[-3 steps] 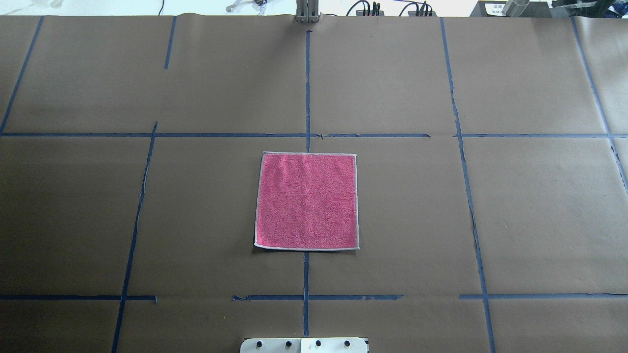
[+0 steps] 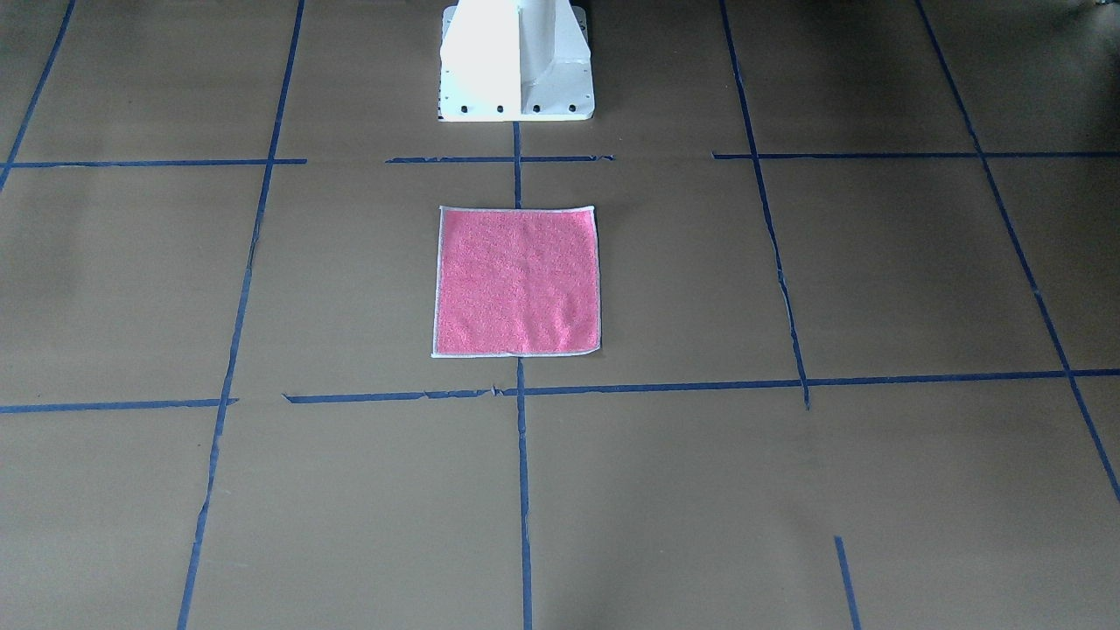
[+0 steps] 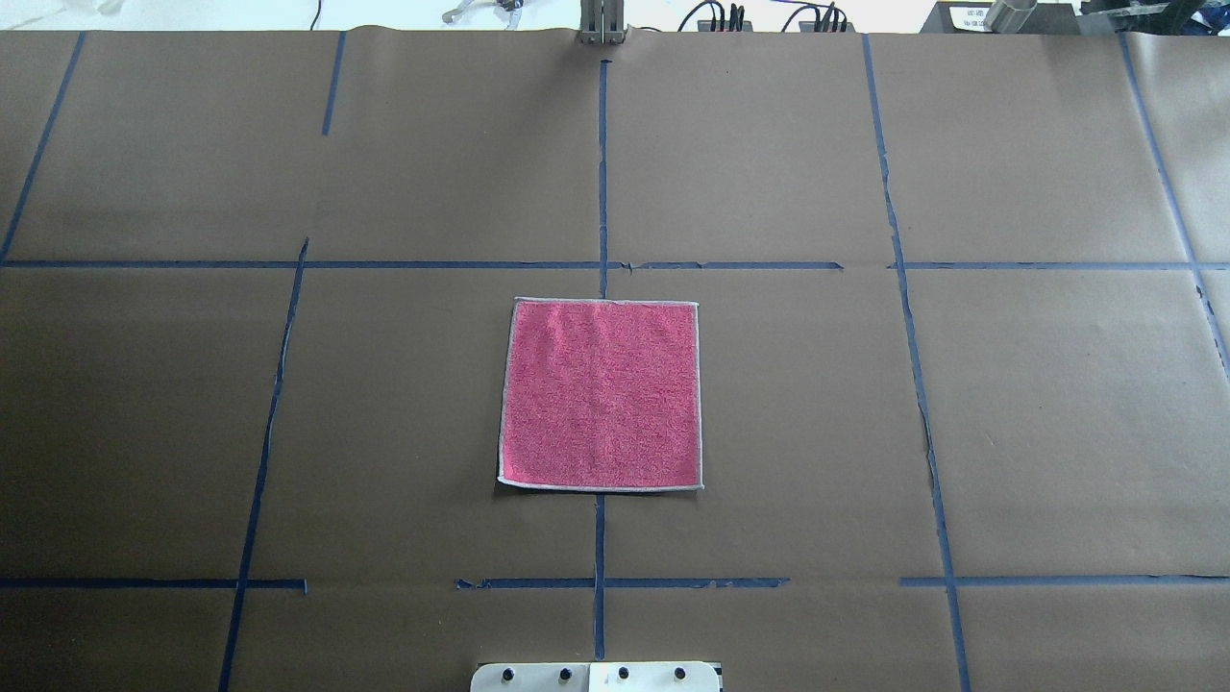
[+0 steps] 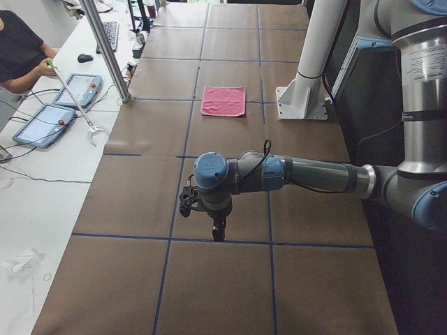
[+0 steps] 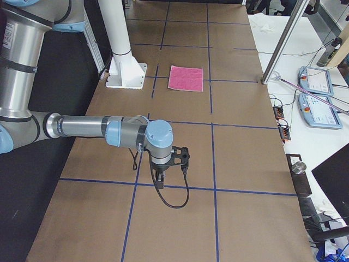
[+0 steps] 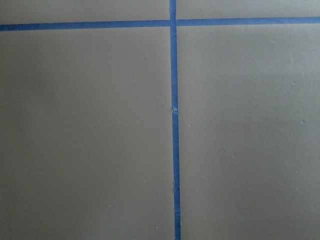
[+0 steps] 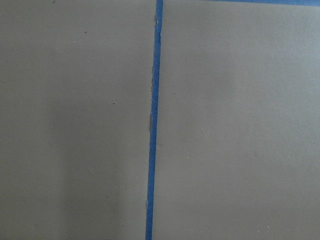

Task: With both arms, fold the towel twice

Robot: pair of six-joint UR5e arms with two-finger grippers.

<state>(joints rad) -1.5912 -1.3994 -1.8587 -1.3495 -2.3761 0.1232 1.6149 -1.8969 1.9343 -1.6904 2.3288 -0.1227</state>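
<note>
The towel [image 3: 601, 394] lies flat and unfolded, pink face up with a thin white border, at the middle of the brown table; it also shows in the front view [image 2: 518, 282] and small in both side views [image 4: 223, 100] [image 5: 186, 77]. My left gripper [image 4: 218, 234] points down over bare paper far from the towel, seen only in the exterior left view. My right gripper [image 5: 158, 183] hangs the same way at the other end of the table, seen only in the exterior right view. Whether either is open or shut, I cannot tell. Both wrist views show only paper and blue tape.
The white pedestal base [image 2: 516, 70] stands on the near side of the towel. Blue tape lines [image 3: 602, 173] grid the brown paper. A person [image 4: 21, 49] sits at a side table with tablets [image 4: 77, 89], beside a metal pole [image 4: 108, 49]. Cables and pendants [image 5: 316, 82] lie past the far edge.
</note>
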